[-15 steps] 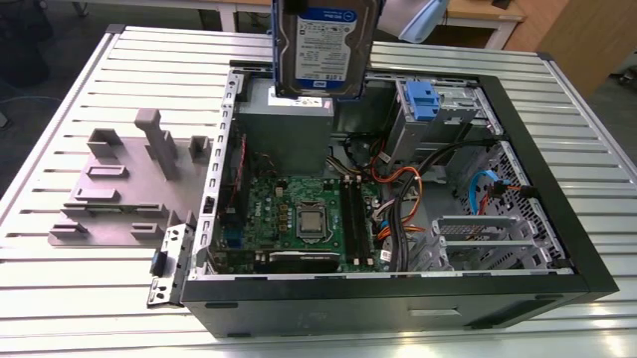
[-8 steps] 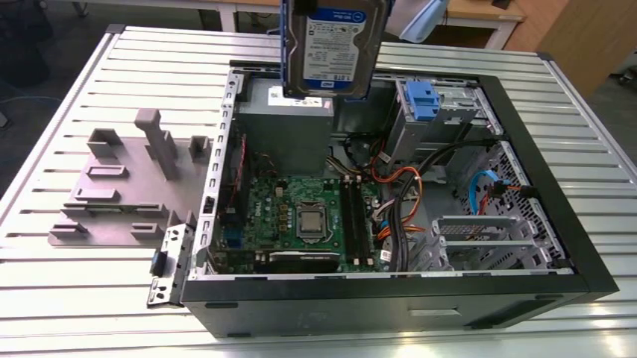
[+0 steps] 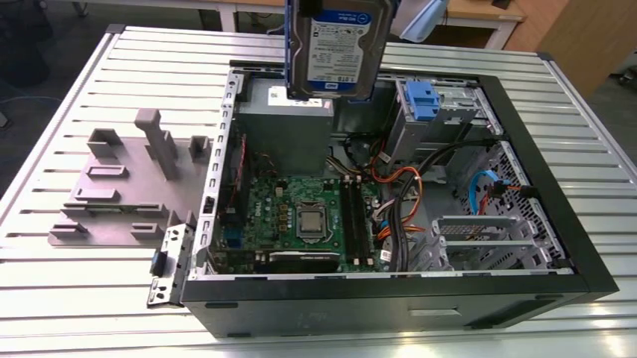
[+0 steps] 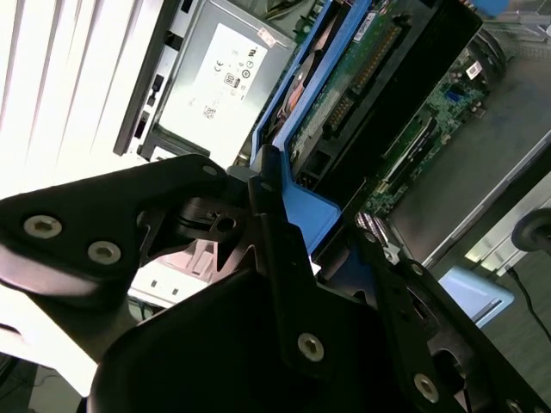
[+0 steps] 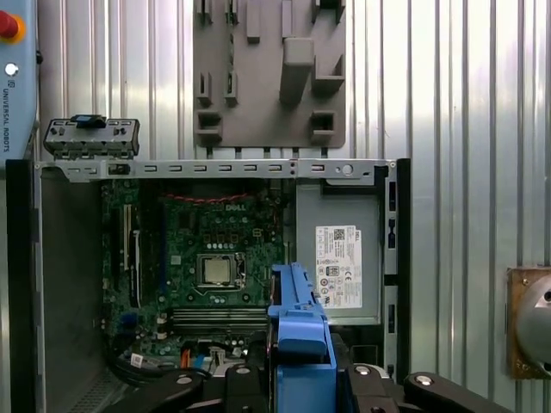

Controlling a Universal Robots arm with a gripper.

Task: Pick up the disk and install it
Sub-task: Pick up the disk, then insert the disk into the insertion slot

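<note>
Disk point(image 3: 336, 46) hangs upright above the open computer case point(image 3: 398, 289), fingers point(image 4: 280, 258) clamped on its blue-framed edge.

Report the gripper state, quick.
The gripper: shut on the disk, clamping its blue carrier, above the open computer case.

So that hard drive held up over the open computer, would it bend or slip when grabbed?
Probably stiff: the disk hangs upright as a flat slab, no sag. Likely heavy for its size, given its metal body. The blue plastic carrier, where the pincer clamps it, may flex or slip slightly.
</note>
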